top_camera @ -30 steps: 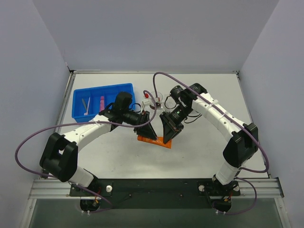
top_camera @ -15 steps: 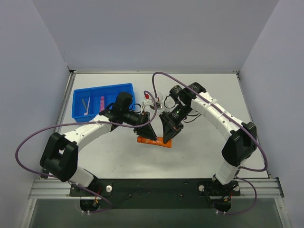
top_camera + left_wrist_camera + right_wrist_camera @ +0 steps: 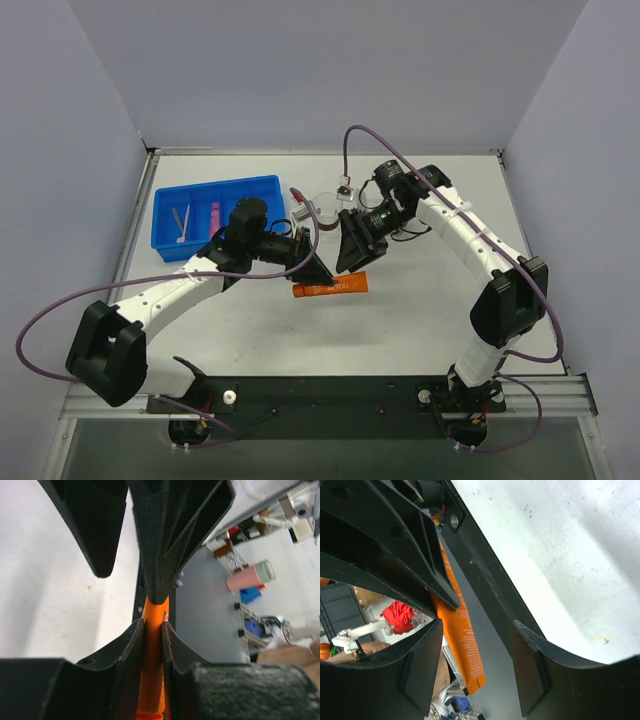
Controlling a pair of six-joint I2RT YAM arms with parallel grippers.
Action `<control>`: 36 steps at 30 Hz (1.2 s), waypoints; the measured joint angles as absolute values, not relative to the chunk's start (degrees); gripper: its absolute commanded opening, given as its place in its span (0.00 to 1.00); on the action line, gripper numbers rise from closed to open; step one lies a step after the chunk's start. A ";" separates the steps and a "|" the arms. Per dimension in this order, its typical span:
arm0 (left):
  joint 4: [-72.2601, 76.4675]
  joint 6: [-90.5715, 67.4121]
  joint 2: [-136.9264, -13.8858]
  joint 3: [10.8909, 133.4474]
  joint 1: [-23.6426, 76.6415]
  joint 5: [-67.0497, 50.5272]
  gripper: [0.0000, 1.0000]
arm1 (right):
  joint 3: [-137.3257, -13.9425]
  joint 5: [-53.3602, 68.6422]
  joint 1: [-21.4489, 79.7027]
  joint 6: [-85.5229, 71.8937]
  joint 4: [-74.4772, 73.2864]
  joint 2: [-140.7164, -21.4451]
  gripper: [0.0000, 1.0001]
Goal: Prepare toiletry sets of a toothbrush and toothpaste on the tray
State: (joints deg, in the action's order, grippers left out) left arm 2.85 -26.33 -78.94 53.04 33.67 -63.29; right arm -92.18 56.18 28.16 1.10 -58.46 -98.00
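My left gripper (image 3: 313,273) is shut near the middle of the orange toothpaste tube (image 3: 335,287), which sticks out to both sides near the table's middle. In the left wrist view the tube (image 3: 152,630) is pinched between my fingers. My right gripper (image 3: 350,248) is open just behind the tube and not touching it; the right wrist view shows the tube (image 3: 465,645) between its spread fingers. The whitish toothbrush (image 3: 180,221) and the pink toothpaste tube (image 3: 214,215) lie in the blue bin (image 3: 262,184). The clear tray (image 3: 322,201) is behind the grippers, mostly hidden by cables.
The blue bin stands at the back left. Purple cables loop over both arms. A small white connector (image 3: 345,187) hangs above the tray area. Grey walls close in the table at the back and sides.
The right gripper has drawn back and up, away from the orange tube. The left gripper has kept the tube, which has swung from slanting down to the right to slanting slightly up.
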 measured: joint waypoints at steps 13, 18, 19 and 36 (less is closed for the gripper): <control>23.09 -39.70 -75.92 47.05 31.31 -50.02 0.00 | -82.35 61.41 14.31 -15.94 -35.77 -86.85 0.50; 30.28 -45.17 -77.97 47.05 30.76 -48.36 0.00 | -81.54 64.03 14.35 -18.44 -31.81 -85.71 0.47; 31.42 -46.24 -78.54 47.07 30.65 -48.34 0.00 | -81.28 64.42 14.41 -18.57 -31.51 -85.69 0.47; 40.80 -55.40 -81.08 47.07 27.99 -49.01 0.00 | -79.46 68.66 14.39 -19.75 -29.74 -85.71 0.28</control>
